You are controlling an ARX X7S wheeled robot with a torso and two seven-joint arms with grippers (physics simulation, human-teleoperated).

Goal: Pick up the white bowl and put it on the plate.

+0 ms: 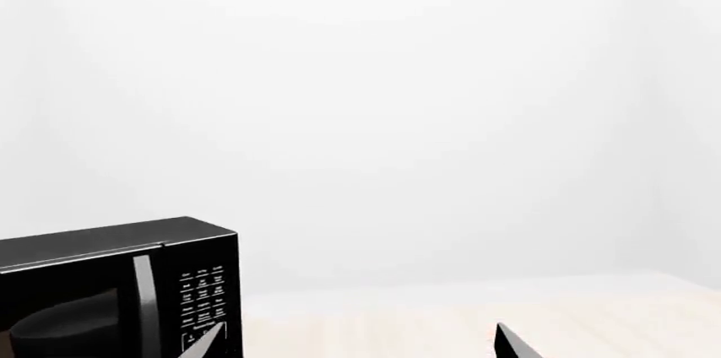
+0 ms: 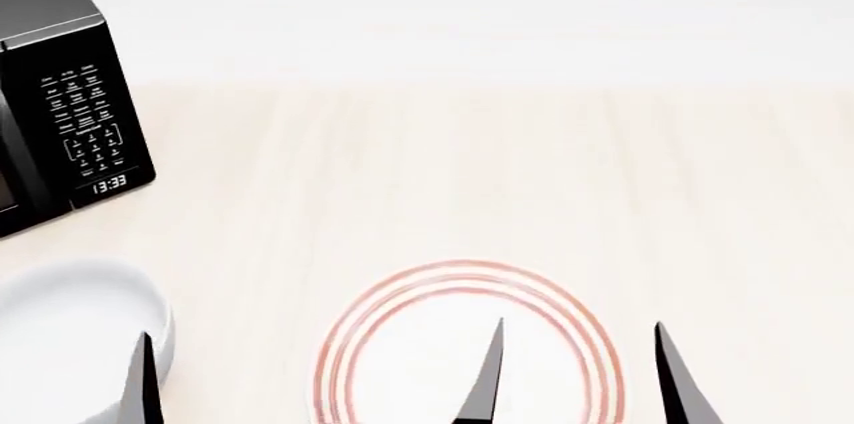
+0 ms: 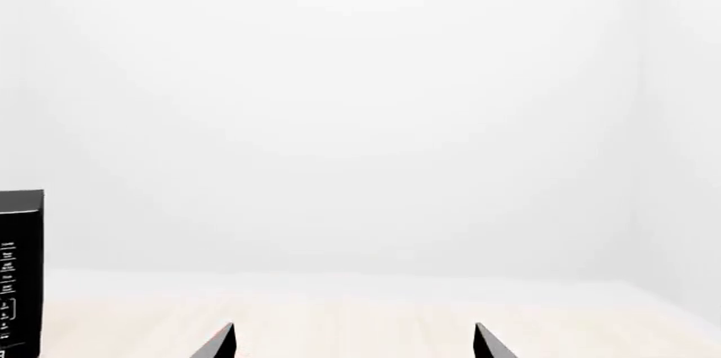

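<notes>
Our right gripper (image 2: 577,369) spread wide, empty, over flat red-ringed plate (image 2: 387,329). Left gripper (image 1: 355,341) also wide. Glossy white bowl (image 2: 60,329) left of plate, ungrasped; thick slick rim may slip.

**Bowl and plate seen apart on pale bench**

The white bowl (image 2: 67,329), glossy and deep with a thick rim, is seen upright at the head view's lower left, partly cut off by the frame. The plate (image 2: 400,364), flat, white and ringed in red, is laid just beside it, to its right, empty.
</notes>
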